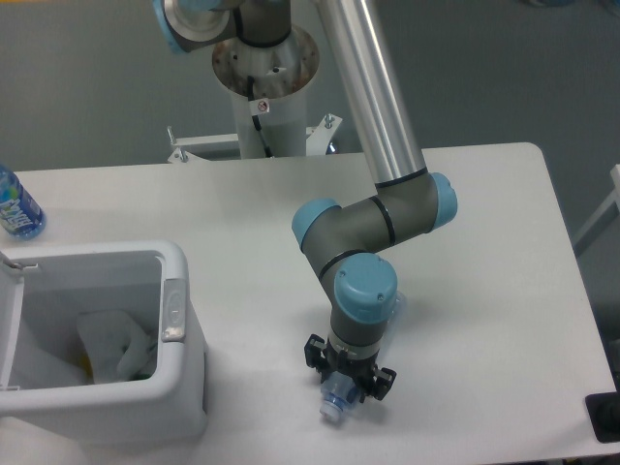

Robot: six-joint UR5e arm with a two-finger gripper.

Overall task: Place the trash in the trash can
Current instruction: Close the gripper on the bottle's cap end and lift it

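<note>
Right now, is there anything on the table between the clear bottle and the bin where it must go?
Nothing visible stands in the way. The bottle lies near the table's front edge, under the end effector. The bin is to its left, lid open, and the table surface between them is bare.

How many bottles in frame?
2. A clear bottle lies under the gripper near the table's front edge; a blue-labelled bottle stands at the far left edge, partly cropped.
</note>
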